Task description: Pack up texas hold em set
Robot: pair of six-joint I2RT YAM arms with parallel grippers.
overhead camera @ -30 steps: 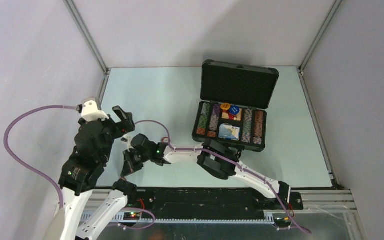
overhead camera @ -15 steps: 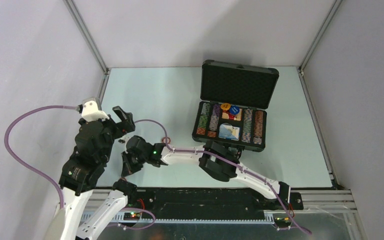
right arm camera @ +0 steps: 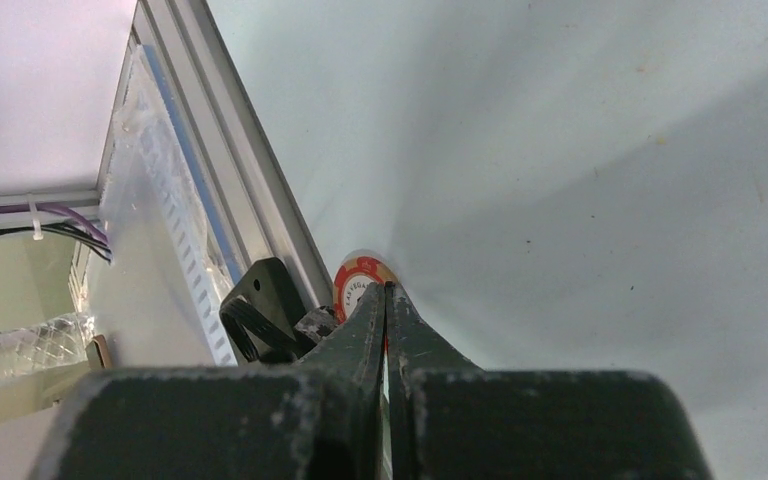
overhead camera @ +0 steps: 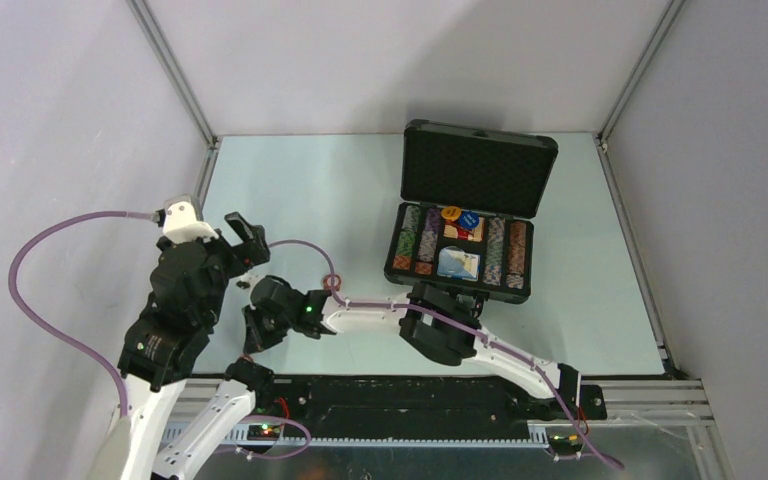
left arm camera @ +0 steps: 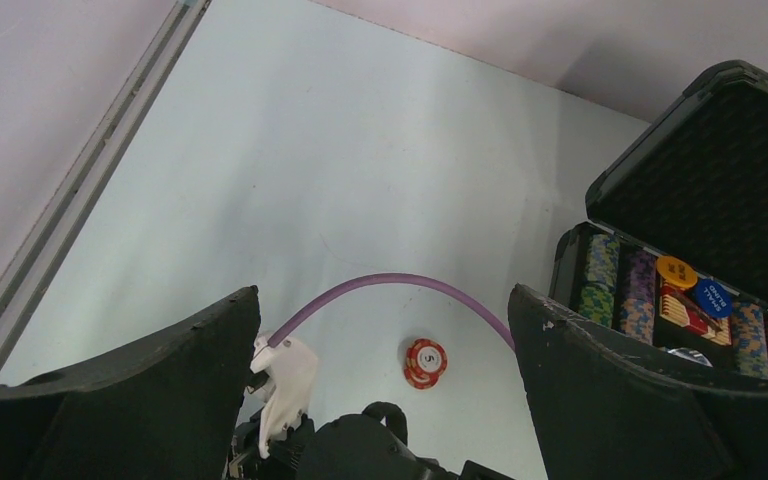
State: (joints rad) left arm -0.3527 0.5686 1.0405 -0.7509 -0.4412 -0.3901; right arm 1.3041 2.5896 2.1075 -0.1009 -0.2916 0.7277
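Over the last second the right arm's wrist has crept a little to the left along the near part of the table (overhead camera: 300,190), while the left arm and the set look unchanged. The right gripper (right arm camera: 388,290) has its fingers pressed together with nothing between them. Its tips point at an edge chip (right arm camera: 362,280), red and white, lying against the aluminium rail (right arm camera: 260,190) at the table's border. Whether the tips touch the chip cannot be told. The closed, low pose looks meant to nudge the chip away from the rail, where open jaws would have no room to straddle it. The left gripper (left arm camera: 382,300) hangs above with its fingers spread wide and empty, probably parked clear of the work and ready to help. Below it a purple cable (left arm camera: 390,282) arcs over the table, and just beside that sits a loose chip stack (left arm camera: 426,362), red and white with a number on top, still outside the case. The case (overhead camera: 505,290) stands well apart at the far right, black, its foam-lined lid (overhead camera: 478,170) propped upright. Multicoloured chip rows (overhead camera: 411,240) fill both sides of it, and cards and round markers lie in the middle bay, so packing looks nearly done apart from the stray chips and the open lid.
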